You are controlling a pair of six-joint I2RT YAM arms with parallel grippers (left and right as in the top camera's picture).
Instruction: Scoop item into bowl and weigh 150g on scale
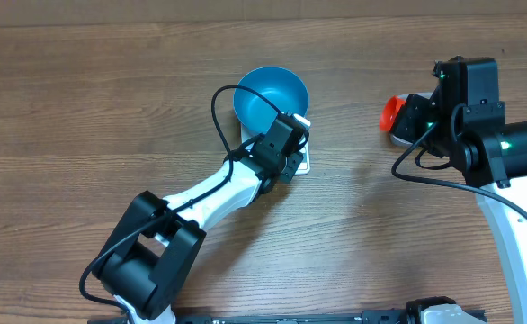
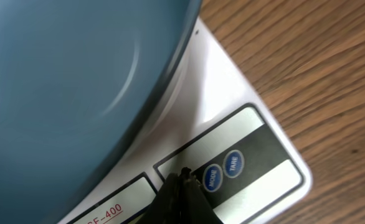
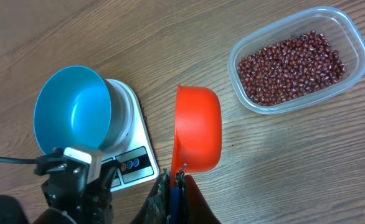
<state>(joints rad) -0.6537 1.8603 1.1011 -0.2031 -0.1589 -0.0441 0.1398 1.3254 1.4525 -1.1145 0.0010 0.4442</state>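
Two arms work a brown wood-grain counter (image 1: 84, 108), with nothing weighed yet. A teal-blue round deep bowl (image 1: 271, 97) sits empty on a small flat white rectangular scale (image 2: 232, 118), its wall overhanging the platform toward the button panel.

Risks, as judged: a push from the left arm could shift the bowl or the scale and spoil the reading. The clear rounded-rectangular plastic tub (image 3: 355, 37) lies well apart from the scale, so every load crosses open counter. The orange round plastic scoop (image 3: 198, 127), between tub and scale, is deep enough to overshoot the target in one pour. The small dark red-maroon beans (image 3: 291, 59), all in the tub, would roll and scatter if tipped early. The blue MODE button (image 2: 212, 177) sits touching-close to the TARE button (image 2: 233, 163), so a slip could change units instead of zeroing.

The left end effector (image 2: 182, 186) is pinched fully together, holding nothing, its tip at the scale's panel just beside MODE. The right end effector (image 3: 175, 177) is clamped on the empty scoop's handle.

The counter is matte and grained, while the bowl is smooth and glossy. The tub is thin and see-through, and the scale is hard, flat and slick. The beans are tiny polished ovals.
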